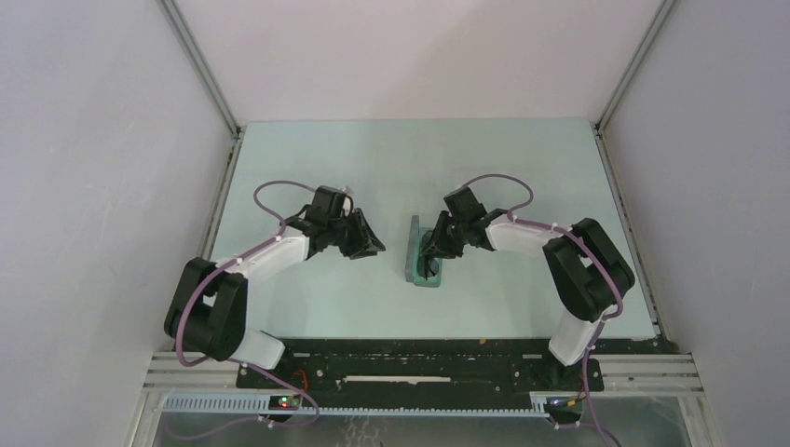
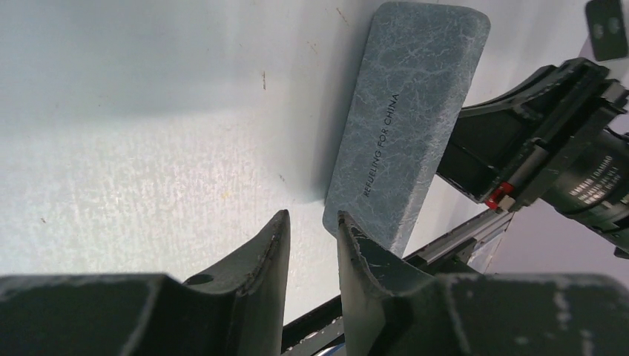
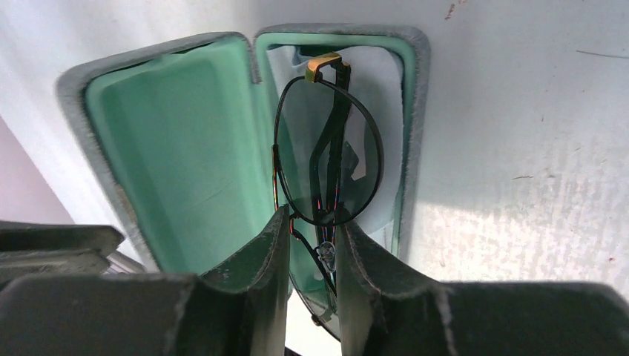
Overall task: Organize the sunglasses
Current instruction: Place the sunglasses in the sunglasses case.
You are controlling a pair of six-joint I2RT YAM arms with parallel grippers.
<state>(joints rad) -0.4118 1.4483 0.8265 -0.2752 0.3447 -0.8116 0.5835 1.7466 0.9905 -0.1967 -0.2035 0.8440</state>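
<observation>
I see a grey case (image 1: 415,250) lying open on the pale table (image 1: 373,158). It is green inside, and a pale cloth (image 3: 382,89) lies in one half.

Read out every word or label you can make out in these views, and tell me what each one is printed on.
"REFUELING FOR CHINA": printed lengthwise on the grey outside of the case.
White lettering on the black body of the right arm, seen in the left wrist view: too small to read.
No writing shows on the sunglasses or on the case's green lining.
</observation>
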